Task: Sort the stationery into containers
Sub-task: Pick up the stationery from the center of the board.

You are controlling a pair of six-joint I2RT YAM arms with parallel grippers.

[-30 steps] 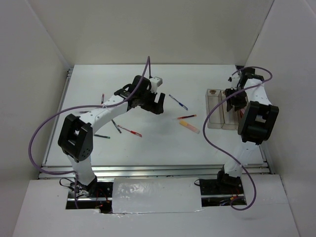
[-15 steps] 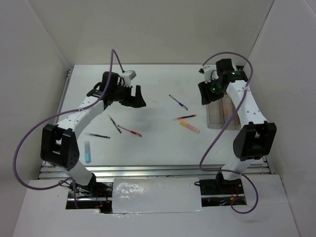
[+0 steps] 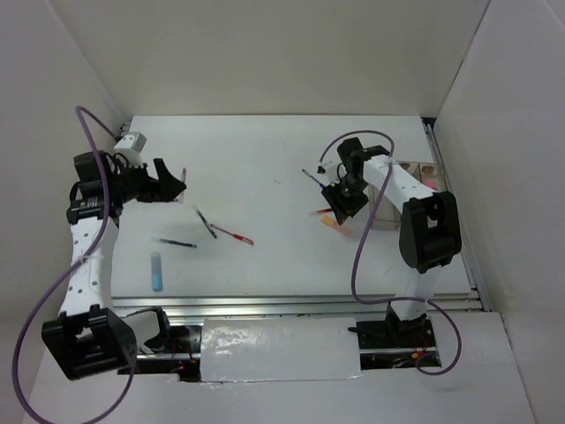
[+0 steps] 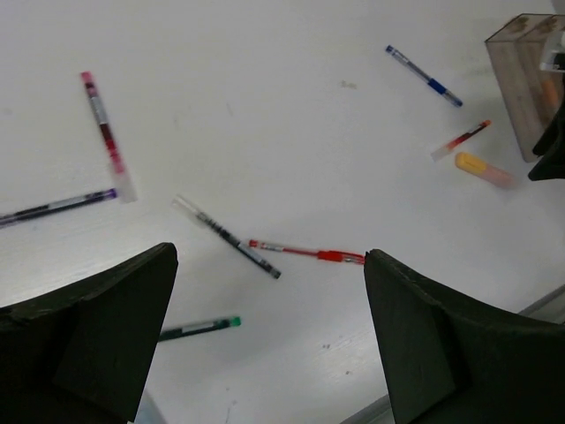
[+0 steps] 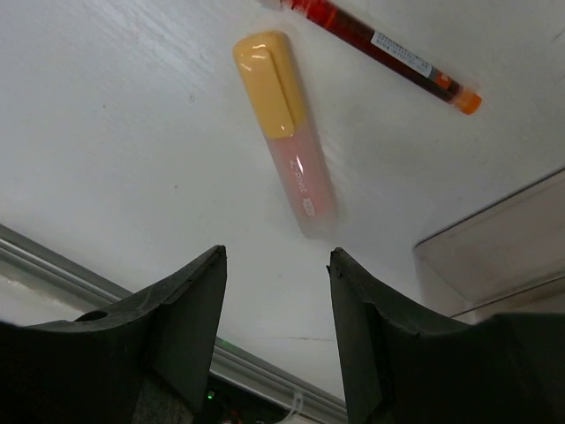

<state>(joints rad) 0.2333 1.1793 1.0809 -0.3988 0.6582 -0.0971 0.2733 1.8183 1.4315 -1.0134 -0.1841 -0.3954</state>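
My right gripper (image 3: 338, 205) is open and empty, just above the table over a yellow-pink marker (image 3: 339, 226); in the right wrist view the marker (image 5: 284, 132) lies just ahead of the open gripper (image 5: 275, 253). A red pen (image 5: 380, 49) lies beyond it. The clear containers (image 3: 386, 210) stand right of it, partly hidden by the arm. My left gripper (image 3: 174, 183) is open and empty at the far left, high above the table. Below the gripper (image 4: 269, 291) lie a dark pen (image 4: 228, 237), a red pen (image 4: 307, 253) and a green-tipped pen (image 4: 199, 328).
A light-blue marker (image 3: 156, 271) lies near the front left. A pink-red pen (image 4: 106, 132) and a purple-tipped pen (image 4: 57, 205) lie at the left. A blue pen (image 4: 424, 76) lies near the containers (image 4: 530, 79). White walls enclose the table.
My left arm has swung from the table's middle to the far left. My right arm has moved from over the containers down and left to the yellow-pink marker.
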